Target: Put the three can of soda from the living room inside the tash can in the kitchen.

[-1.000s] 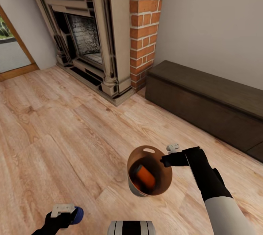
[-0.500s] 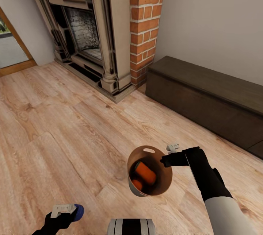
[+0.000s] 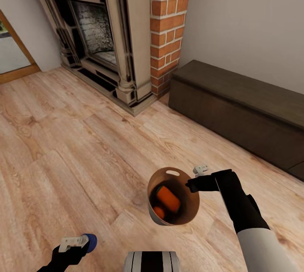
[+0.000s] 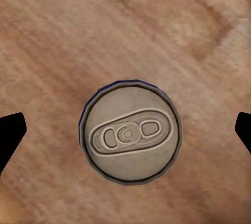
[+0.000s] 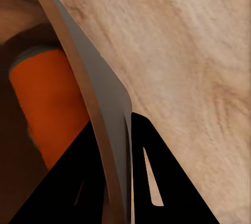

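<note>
**Operator:** Report status, nearest items first.

**Technician:** Your left gripper (image 3: 78, 244) is open over the blue can (image 4: 130, 132); the wrist camera shows its lid end-on, fingers (image 4: 11, 135) at either side, floor beneath. Your right gripper (image 3: 191, 185) is clenched on the rim of the pail (image 3: 192, 210), one finger (image 5: 151, 182) outside the wall, one inside. Two orange cans (image 3: 167, 200) lie in the pail.

**Operator:** What changed in the last second?

**Technician:** The fireplace (image 3: 97, 31), brick chimney (image 3: 164, 27) and dark bench (image 3: 236, 107) have shifted in the head view; the camera moved, not the room. The arms keep their pose. The orange cans have rolled slightly inside the pail.

**Operator:** Meaning?

**Technician:** You are probably lining the left gripper up over the blue can. Only the two orange cans are in hand; the blue one is not yet in the pail. Once it is, carry the pail level to the kitchen.
</note>
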Motion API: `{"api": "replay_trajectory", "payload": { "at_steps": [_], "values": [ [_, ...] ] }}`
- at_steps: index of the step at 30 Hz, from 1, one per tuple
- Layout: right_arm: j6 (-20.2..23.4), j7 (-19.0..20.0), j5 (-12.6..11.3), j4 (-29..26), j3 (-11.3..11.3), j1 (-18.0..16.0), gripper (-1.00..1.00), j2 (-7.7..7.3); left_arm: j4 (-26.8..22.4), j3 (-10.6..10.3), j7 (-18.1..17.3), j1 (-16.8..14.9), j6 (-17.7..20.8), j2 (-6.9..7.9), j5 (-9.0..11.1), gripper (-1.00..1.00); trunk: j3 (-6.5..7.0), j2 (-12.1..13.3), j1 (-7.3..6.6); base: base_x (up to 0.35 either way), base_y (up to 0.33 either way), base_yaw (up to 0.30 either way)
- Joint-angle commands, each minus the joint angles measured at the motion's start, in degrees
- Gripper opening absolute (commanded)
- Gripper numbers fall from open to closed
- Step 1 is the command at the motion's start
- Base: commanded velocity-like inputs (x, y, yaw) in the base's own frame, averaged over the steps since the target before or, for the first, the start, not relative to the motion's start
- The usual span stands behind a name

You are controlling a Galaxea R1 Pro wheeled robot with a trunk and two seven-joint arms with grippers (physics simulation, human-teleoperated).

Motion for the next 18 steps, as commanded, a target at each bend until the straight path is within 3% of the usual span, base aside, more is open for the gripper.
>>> {"api": "replay_trajectory", "payload": {
  "at_steps": [1, 12, 18],
  "values": [
    [0.6, 0.3, -1.3, 0.0, 0.0, 0.0, -1.00, 0.01, 0.0, 0.0, 0.0, 0.0, -0.1, -0.01, 0.0, 1.00, 0.01, 0.0, 0.00, 0.142, 0.000, 0.000],
    [0.7, 0.3, -1.3, -0.5, 0.2, 0.3, -1.00, 0.07, 0.0, -0.1, -0.2, 0.0, -0.4, 0.02, 0.0, 1.00, 0.01, 0.0, 0.00, 0.080, 0.000, 0.000],
    [0.7, 0.3, -1.3, -0.5, 0.3, 0.4, -1.00, 0.08, 0.0, -0.1, -0.2, 0.0, -0.3, 0.01, 0.0, 1.00, -1.32, -0.1, 0.15, 0.003, 0.000, 0.000]
  ]
}}
